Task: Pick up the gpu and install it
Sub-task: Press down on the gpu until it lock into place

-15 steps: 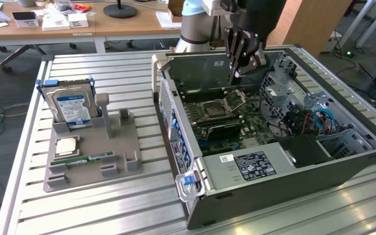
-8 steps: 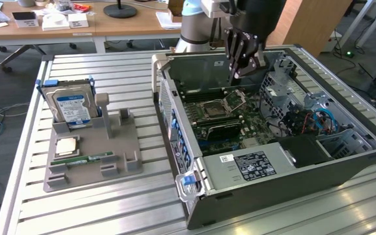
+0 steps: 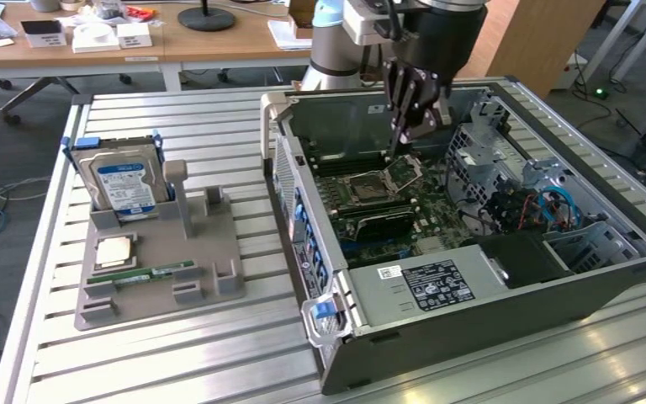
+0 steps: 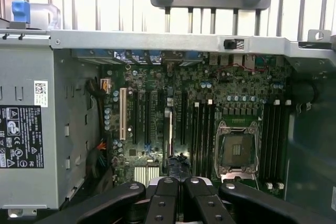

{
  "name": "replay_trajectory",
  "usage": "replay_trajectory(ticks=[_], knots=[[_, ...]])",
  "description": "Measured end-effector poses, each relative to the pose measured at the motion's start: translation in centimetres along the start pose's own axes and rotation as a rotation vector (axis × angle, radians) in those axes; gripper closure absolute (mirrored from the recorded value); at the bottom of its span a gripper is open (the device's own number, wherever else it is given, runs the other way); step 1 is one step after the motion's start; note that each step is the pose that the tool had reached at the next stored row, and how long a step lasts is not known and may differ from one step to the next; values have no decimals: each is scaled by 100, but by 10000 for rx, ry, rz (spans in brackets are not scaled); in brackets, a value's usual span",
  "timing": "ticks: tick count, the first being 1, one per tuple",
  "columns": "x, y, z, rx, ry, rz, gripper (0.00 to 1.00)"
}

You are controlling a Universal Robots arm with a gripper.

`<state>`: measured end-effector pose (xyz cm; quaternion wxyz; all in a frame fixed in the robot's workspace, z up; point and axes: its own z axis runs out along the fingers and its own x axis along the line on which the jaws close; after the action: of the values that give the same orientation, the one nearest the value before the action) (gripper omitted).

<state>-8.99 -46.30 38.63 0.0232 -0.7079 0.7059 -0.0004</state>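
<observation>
The gpu (image 3: 375, 222) is a thin dark card standing on edge in a slot of the motherboard (image 3: 407, 210), inside the open computer case (image 3: 503, 303). In the wrist view the gpu (image 4: 169, 132) appears edge-on as a narrow strip among the slots. My gripper (image 3: 404, 139) hangs above the case near the processor socket (image 3: 377, 181), higher than the card. Its fingers (image 4: 163, 195) are shut together with nothing visible between them. The gripper (image 4: 177, 182) points straight down at the board, with the card's dark top just beyond the tips.
A grey holder (image 3: 216, 252) on the slatted table at the exterior view's left carries a blue-labelled hard drive (image 3: 127, 181), a processor (image 3: 115, 251) and a green memory stick (image 3: 155, 271). A power supply (image 3: 430, 282) and drive cages (image 3: 491, 160) crowd the case. Desks stand behind.
</observation>
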Motion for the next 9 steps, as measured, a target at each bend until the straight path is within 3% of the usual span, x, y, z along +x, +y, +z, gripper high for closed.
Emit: replay_trajectory(ticks=[9], knots=[[3, 5, 93, -1, 3, 0, 89]])
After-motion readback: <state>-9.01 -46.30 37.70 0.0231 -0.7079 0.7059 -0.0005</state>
